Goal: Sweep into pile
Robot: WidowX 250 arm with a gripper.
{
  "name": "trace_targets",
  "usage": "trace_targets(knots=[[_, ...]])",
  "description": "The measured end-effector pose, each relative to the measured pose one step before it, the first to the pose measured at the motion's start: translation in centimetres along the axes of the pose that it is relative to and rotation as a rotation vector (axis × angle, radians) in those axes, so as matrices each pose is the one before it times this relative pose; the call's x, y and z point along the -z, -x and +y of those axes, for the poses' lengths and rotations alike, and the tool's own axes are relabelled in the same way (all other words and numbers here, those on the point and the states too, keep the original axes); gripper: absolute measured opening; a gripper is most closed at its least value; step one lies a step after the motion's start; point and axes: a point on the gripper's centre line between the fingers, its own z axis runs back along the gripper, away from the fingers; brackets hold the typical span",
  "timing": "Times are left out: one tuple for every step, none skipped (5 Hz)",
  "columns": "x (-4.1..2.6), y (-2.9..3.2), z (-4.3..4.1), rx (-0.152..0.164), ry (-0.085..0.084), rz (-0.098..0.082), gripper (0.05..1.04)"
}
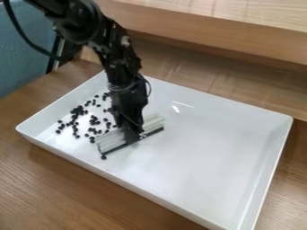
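Note:
The black gripper [137, 134] hangs down into the left half of a white tray [210, 148], shut on a pale, grooved sweeper [111, 141] with a dark lower edge. The sweeper stands on the tray floor, slanting from lower left to upper right. Many small black beans [76, 112] lie scattered left of the gripper and sweeper, several loosely clustered. One bean [103, 157] sits by the sweeper's lower left end. The arm may hide other beans behind it.
Raised walls rim the tray, which rests on a brown wooden table [66, 179]. A wooden ledge [240, 40] runs along the back. A blue-grey panel [24, 49] stands at the upper left, with a black cable near it.

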Motion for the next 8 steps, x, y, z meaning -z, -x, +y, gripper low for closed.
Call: trace_targets(knots=[[0.046,0.705,1.654,-0.0503,-0.0101,-0.0043,0.393],[0.132,0.178,1.001,-0.0265,0.0009,0.0058,0.393],[0.174,-0.421,1.035,-0.0264,0.0117,-0.0063,0.393],[0.249,-0.632,1.116,0.0006,0.0096,0.0042,0.393],[0.215,-1.041,1.181,0.0541,0.0139,0.0183,0.393],[0.146,-0.238,0.617,0.0140,0.0085,0.0108,0.393],[0.095,-0.122,0.898,0.0476,0.0098,0.0246,0.393],[0.039,0.037,0.261,0.0333,0.0014,0.0141,0.393]])
